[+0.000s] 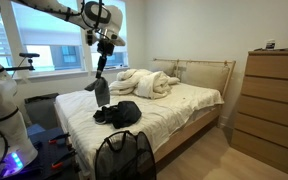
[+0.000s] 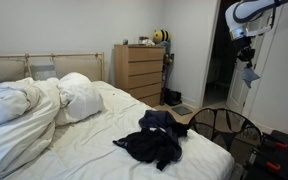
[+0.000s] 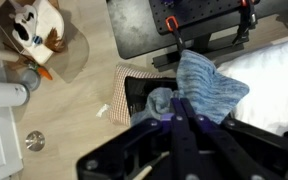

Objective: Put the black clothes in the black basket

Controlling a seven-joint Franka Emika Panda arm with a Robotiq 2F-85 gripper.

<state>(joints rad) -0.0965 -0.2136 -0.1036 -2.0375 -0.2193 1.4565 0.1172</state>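
In an exterior view, upper left of centre, the gripper (image 1: 101,70) is clenched on a blue-grey cloth (image 1: 99,90) that hangs free. The black clothes (image 1: 119,113) lie heaped on the bed (image 1: 189,100), below and right of the fingers and apart from them. The black basket (image 1: 124,155) stands lower centre, cut off by the bottom edge. In the wrist view the fingertips (image 3: 180,128) are dark and hard to make out.
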